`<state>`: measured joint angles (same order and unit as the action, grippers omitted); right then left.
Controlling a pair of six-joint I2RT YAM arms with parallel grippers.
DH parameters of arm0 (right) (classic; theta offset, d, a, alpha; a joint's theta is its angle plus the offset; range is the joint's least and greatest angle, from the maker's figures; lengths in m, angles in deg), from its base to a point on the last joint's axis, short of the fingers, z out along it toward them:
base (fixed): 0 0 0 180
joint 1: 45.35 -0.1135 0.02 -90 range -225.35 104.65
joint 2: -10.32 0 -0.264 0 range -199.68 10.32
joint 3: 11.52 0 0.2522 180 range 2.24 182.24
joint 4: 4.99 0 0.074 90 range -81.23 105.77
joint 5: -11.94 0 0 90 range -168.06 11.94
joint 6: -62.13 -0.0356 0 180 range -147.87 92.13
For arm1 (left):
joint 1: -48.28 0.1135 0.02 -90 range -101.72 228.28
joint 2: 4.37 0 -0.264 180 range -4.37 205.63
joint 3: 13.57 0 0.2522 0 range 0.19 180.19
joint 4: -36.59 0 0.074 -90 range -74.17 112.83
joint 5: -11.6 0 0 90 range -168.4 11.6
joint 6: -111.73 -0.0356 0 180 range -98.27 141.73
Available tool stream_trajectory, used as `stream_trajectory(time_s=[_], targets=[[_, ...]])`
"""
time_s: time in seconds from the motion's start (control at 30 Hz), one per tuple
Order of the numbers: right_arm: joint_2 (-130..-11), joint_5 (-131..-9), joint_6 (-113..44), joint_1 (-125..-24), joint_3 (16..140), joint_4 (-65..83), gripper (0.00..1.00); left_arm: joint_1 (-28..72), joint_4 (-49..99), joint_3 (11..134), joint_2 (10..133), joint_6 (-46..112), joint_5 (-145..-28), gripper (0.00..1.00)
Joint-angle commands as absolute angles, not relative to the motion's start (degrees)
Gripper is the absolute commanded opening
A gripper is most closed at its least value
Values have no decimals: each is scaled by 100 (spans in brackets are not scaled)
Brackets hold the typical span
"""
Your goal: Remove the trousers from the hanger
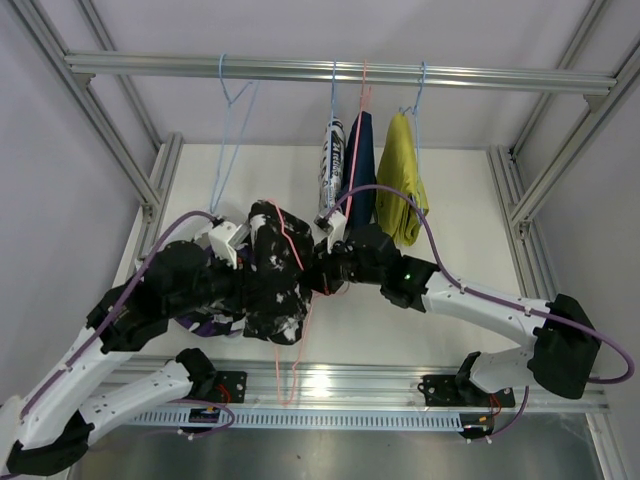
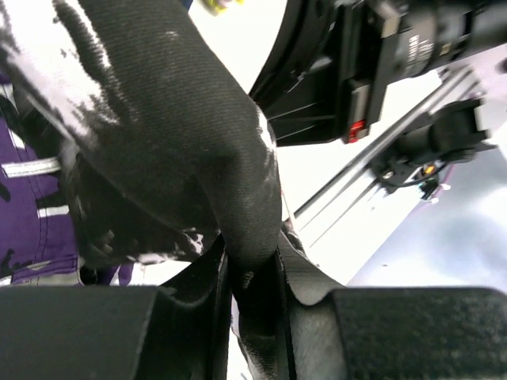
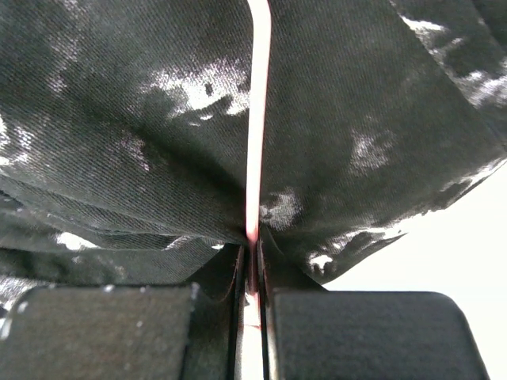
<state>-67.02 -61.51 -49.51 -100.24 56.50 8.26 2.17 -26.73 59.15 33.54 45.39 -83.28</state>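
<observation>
The white table is lying under a metal frame whose rail is crossing the far side. The left arm and the right arm are reaching in from the near edge and meeting around the middle of the table.

Between them the black trousers with white speckles are hanging bunched above the table, draped over a pink hanger whose wire is trailing toward the near edge. Under the left arm, the purple-white-black patterned trousers are lying on the table.

On the far rail, three pairs are hanging side by side, right of centre: the white trousers with dark blue print, then the navy trousers, and the yellow trousers furthest right. Well to their left, a bare blue hanger is dangling from the rail.

The left gripper is pinching a fold of the speckled cloth, its fingers pressing tight on the fabric. The right gripper is clamping the pink hanger wire, its jaws nearly touching, with the speckled cloth spreading to both sides just beyond them.
</observation>
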Motion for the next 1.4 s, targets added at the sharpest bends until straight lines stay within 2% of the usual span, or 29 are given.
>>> stream_trajectory(time_s=[0.0, 0.27, 0.33, 0.43, 0.5, 0.63, 0.67, 0.7, 0.8, 0.83, 0.87, 0.97, 1.0, 1.03, 1.07, 1.23, 1.37], targets=[[-6772, -6866, -5080, -9853, 5699, 719, 0, 82, -2164, 6892, 3307, 4670, -9263, 1], [-7168, -6603, -5159, -9598, 5629, 614, 0, 82, -2401, 7779, 3588, 4564, -9168, 1], [-7299, -6401, -5168, -9571, 5533, 500, 13, 82, -2533, 7894, 3615, 4503, -9088, 1], [-7405, -6033, -5203, -9571, 5410, 210, 24, 82, -2560, 7912, 3589, 4502, -9044, 1], [-7493, -5856, -5265, -9563, 5295, -26, 44, 82, -2568, 7860, 3597, 4502, -9035, 0], [-7555, -5522, -5318, -9571, 5233, -142, 46, 82, -2498, 7684, 3571, 4564, -9079, 1], [-7546, -5495, -5318, -9571, 5225, -142, 43, 82, -2481, 7631, 3571, 4581, -9088, 0], [-7502, -5504, -5335, -9580, 5199, -142, 24, 82, -2472, 7535, 3571, 4608, -9105, 1], [-7423, -5591, -5309, -9580, 5146, -107, 3, 82, -2498, 7307, 3580, 4652, -9062, 1], [-7405, -5600, -5292, -9580, 5137, -81, 2, 82, -2524, 7297, 3545, 4661, -8983, 1], [-7405, -5600, -5291, -9571, 5146, -63, 1, 82, -2577, 7262, 3545, 4669, -8861, 6], [-7379, -5618, -5265, -9571, 5137, -19, 0, 82, -2946, 7165, 3545, 4766, -8351, 35], [-7362, -5627, -5248, -9563, 5137, -10, 0, 82, -3016, 7130, 3536, 4810, -8263, 39], [-7335, -5627, -5247, -9562, 5128, -10, 0, 73, -3130, 6999, 3519, 4836, -8096, 51], [-7318, -5635, -5239, -9562, 5128, -10, 0, 73, -3201, 6998, 3484, 4897, -7982, 56], [-7300, -5609, -5212, -9562, 5137, -19, 0, 73, -3518, 6805, 3404, 5144, -7295, 69], [-7317, -5592, -5212, -9562, 5110, -54, 0, 73, -3623, 6690, 3527, 5293, -7295, 72]])
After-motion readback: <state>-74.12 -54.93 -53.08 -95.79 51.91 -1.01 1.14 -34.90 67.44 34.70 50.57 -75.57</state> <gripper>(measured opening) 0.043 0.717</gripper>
